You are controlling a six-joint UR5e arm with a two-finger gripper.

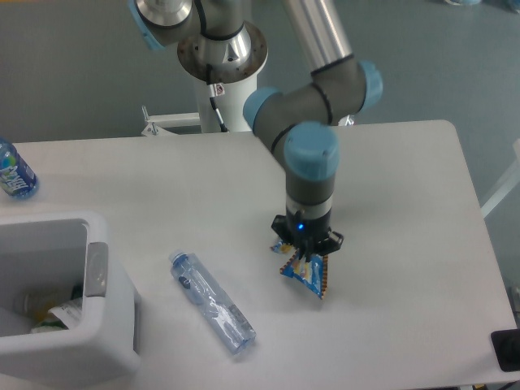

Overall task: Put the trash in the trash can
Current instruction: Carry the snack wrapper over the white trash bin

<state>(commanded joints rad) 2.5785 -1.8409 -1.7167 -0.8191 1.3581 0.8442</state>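
Note:
My gripper (305, 253) points straight down near the middle of the table and is shut on the crumpled blue foil wrapper (305, 273), which hangs from the fingers, its lower end at or just above the tabletop. To the left, the crushed clear bluish bottle (211, 301) lies flat on the table, apart from the gripper. The white trash can (101, 341) stands at the front left corner with a grey tab (97, 269) on its rim and some scraps inside.
An upright blue-labelled bottle (14, 171) stands at the far left edge. The arm's base column (225, 73) rises behind the table. A dark object (505, 349) sits at the front right corner.

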